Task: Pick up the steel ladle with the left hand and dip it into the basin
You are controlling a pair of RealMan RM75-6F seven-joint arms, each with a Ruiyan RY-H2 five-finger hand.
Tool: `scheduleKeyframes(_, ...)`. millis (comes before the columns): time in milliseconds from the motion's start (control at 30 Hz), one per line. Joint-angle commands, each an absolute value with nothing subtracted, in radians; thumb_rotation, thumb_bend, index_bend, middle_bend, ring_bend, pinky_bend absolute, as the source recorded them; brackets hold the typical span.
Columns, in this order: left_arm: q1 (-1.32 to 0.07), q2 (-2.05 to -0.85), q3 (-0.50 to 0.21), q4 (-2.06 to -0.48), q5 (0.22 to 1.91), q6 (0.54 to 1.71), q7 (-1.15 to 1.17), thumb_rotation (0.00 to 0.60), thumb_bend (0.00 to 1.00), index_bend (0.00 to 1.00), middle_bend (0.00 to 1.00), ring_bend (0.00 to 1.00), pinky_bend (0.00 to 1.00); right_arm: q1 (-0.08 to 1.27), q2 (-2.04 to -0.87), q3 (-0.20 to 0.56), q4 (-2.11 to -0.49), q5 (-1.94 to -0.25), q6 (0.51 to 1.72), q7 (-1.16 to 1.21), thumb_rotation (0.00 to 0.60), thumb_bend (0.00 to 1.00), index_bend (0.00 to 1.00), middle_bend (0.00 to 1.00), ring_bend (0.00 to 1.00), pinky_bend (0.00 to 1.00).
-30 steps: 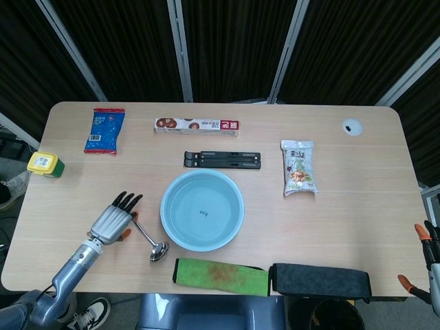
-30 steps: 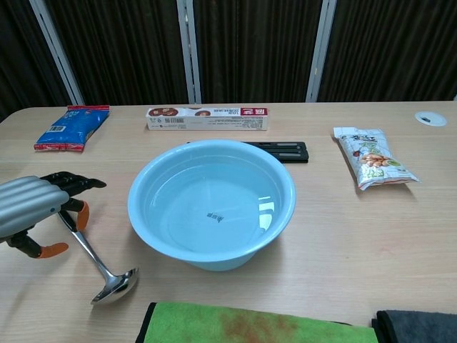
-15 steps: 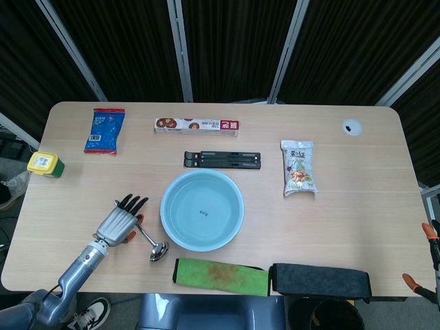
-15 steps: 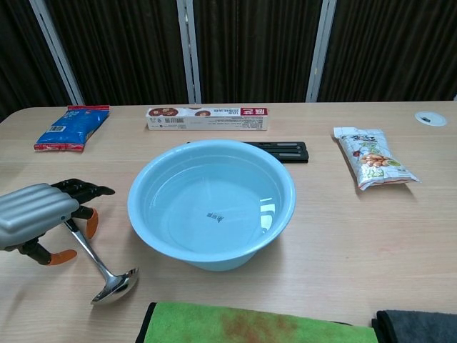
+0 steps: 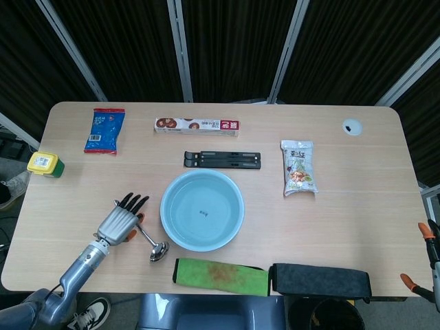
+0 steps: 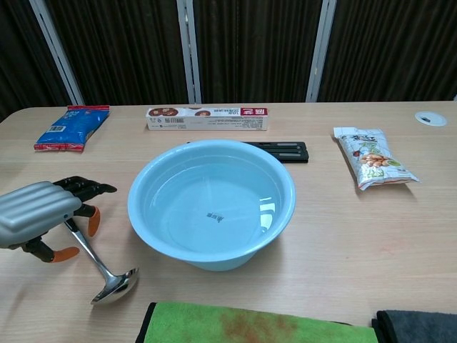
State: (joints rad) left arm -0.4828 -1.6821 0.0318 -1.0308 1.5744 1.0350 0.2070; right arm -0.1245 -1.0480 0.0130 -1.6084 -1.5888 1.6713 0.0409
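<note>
The steel ladle (image 6: 100, 264) lies flat on the table (image 5: 344, 206) just to the left of the basin (image 6: 211, 202), its bowl toward the near table edge and its handle running up and away from the basin, under the left hand (image 6: 39, 214). The left hand hangs over the upper part of the handle with the fingers (image 6: 89, 189) extended toward the basin and spread, and the orange-tipped digits (image 6: 63, 253) set below; no closure on the handle is visible, so the ladle is judged not yet held. The step in hand is the grasp. To do it well, with the digits already straddling the handle, close across it near the upper end, away from the bowl, so the bowl hangs free for dipping. Confirm a firm hold before lifting; a thin polished handle is likely to roll or slip. Lift clear of the basin rim before moving across. The right hand (image 5: 432, 256) shows only at the frame edge, well right of the basin; it is open.
</note>
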Motion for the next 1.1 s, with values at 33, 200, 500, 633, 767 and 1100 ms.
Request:
scheduleKeyframes(33,-0.489,-1.686,0.031,-1.024,1.569,1.026,0.205,0.6,0.33,0.44,0.0,0.0,0.0,-0.126,-1.049,0.014,-1.609,-1.588,1.674,0.04,0.6,0.0,0.0,0.0,0.0,0.0)
scheduleKeyframes(200,-0.495,-1.697,0.034,-1.008,1.562,1.016,0.2,0.6,0.33,0.45,0.0,0.0,0.0,-0.126,-1.05,0.018,-1.608,-1.581,1.674,0.04,0.6,0.0,0.0,0.0,0.0,0.0)
scheduleKeyframes(500,-0.506,-1.723,0.04,-0.962,1.549,0.989,0.187,0.6,0.36,0.49,0.0,0.0,0.0,-0.126,-1.051,0.022,-1.607,-1.573,1.672,0.04,0.6,0.0,0.0,0.0,0.0,0.0)
scheduleKeyframes(633,-0.505,-1.726,0.041,-0.955,1.545,0.992,0.189,0.6,0.43,0.52,0.0,0.0,0.0,-0.124,-1.052,0.023,-1.607,-1.571,1.669,0.037,0.6,0.0,0.0,0.0,0.0,0.0)
scheduleKeyframes(767,-0.501,-1.712,0.048,-0.969,1.55,1.003,0.193,0.6,0.46,0.56,0.0,0.0,0.0,-0.124,-1.054,0.023,-1.609,-1.571,1.67,0.033,0.6,0.0,0.0,0.0,0.0,0.0)
scheduleKeyframes(1100,-0.472,-1.602,0.089,-1.134,1.6,1.09,0.183,0.6,0.44,0.57,0.0,0.0,0.0,-0.12,-1.059,0.019,-1.611,-1.579,1.663,0.017,0.6,0.0,0.0,0.0,0.0,0.0)
